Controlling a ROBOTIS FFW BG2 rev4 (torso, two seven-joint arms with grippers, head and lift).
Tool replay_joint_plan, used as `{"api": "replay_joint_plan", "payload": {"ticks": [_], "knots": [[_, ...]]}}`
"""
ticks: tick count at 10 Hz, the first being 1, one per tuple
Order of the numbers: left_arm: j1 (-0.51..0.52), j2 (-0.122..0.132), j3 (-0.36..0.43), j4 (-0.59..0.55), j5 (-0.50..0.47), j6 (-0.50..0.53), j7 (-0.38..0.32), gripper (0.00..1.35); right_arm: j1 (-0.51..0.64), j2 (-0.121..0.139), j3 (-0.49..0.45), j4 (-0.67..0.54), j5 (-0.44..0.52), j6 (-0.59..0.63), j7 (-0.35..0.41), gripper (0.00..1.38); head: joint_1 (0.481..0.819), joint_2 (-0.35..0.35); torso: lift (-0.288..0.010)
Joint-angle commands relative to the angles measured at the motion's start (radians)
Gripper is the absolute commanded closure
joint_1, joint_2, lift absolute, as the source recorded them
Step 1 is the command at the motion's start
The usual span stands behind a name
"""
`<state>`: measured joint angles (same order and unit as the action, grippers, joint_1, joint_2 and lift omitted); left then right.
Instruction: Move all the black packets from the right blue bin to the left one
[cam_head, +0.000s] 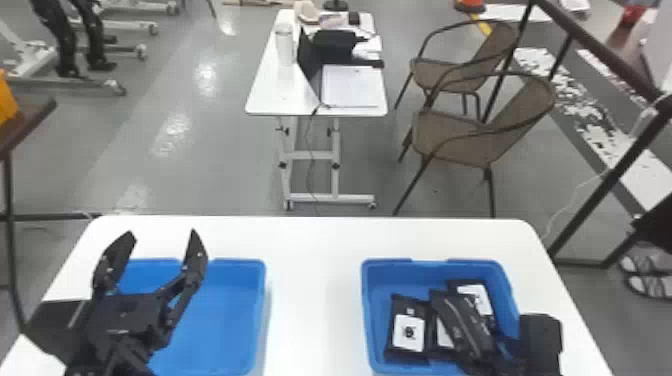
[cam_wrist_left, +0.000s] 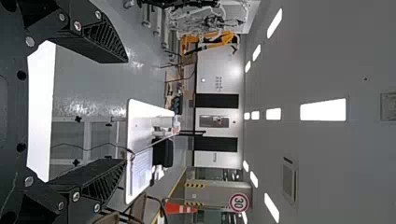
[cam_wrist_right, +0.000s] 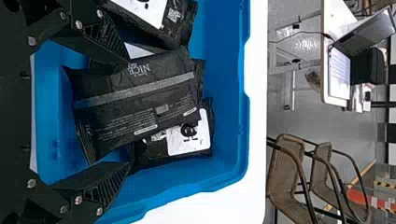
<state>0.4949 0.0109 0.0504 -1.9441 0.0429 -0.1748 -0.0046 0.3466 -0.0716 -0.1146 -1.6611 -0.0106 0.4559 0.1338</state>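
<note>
- Because black packets (cam_head: 410, 325) are overlapping in your two-o'clock bin (cam_head: 378, 280), your right end effector (cam_wrist_right: 128, 111) is presumably straddling the top packet (cam_wrist_right: 154, 100), wide open, empty.
- Your left end effector (cam_head: 163, 233) is hanging wide, empty, above the ten-o'clock bin (cam_head: 220, 320).

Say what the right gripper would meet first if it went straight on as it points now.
Probably the top black packet in the right blue bin, straight ahead of the open right gripper, though the depth between them is unclear.

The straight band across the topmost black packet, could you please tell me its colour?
The band is grey, clearest in the right wrist view.
</note>
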Motion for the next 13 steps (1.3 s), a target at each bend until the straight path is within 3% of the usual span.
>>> {"api": "replay_joint_plan", "payload": {"ticks": [1,4,5,6,7,9,11,13], "knots": [[-0.001,0.000,0.000,0.001,0.002,0.000,-0.002,0.28,-0.043,-0.005,-0.004,0.049,0.020,0.000,0.021,0.25,0.695,-0.047,0.000],[-0.001,0.000,0.002,0.002,0.000,-0.003,-0.005,0.28,-0.072,0.004,0.000,0.093,0.012,-0.013,0.030,0.26,0.695,-0.048,0.000],[-0.001,-0.002,0.003,0.004,0.002,-0.008,-0.005,0.28,-0.070,0.004,-0.002,0.109,-0.005,-0.013,0.030,0.40,0.695,-0.045,0.000],[-0.001,-0.003,0.003,0.007,0.002,-0.014,-0.005,0.28,-0.066,0.003,-0.004,0.112,-0.023,-0.020,0.036,0.97,0.695,-0.042,0.000],[-0.001,-0.005,0.003,0.008,0.002,-0.017,-0.005,0.28,-0.054,0.004,-0.004,0.106,-0.061,-0.049,0.036,1.26,0.695,-0.040,0.000],[-0.004,-0.005,0.002,0.008,0.006,-0.015,-0.005,0.28,-0.026,0.009,-0.002,0.069,-0.111,-0.088,0.038,1.27,0.695,-0.030,0.000],[-0.016,-0.005,-0.003,-0.015,0.018,-0.002,-0.005,0.28,0.029,0.012,-0.002,-0.069,-0.141,-0.099,0.052,1.27,0.695,-0.018,0.000],[-0.029,-0.009,0.005,-0.079,0.074,0.112,-0.005,0.28,0.008,0.003,0.026,-0.210,-0.172,-0.099,0.127,1.27,0.695,-0.004,0.000]]}}
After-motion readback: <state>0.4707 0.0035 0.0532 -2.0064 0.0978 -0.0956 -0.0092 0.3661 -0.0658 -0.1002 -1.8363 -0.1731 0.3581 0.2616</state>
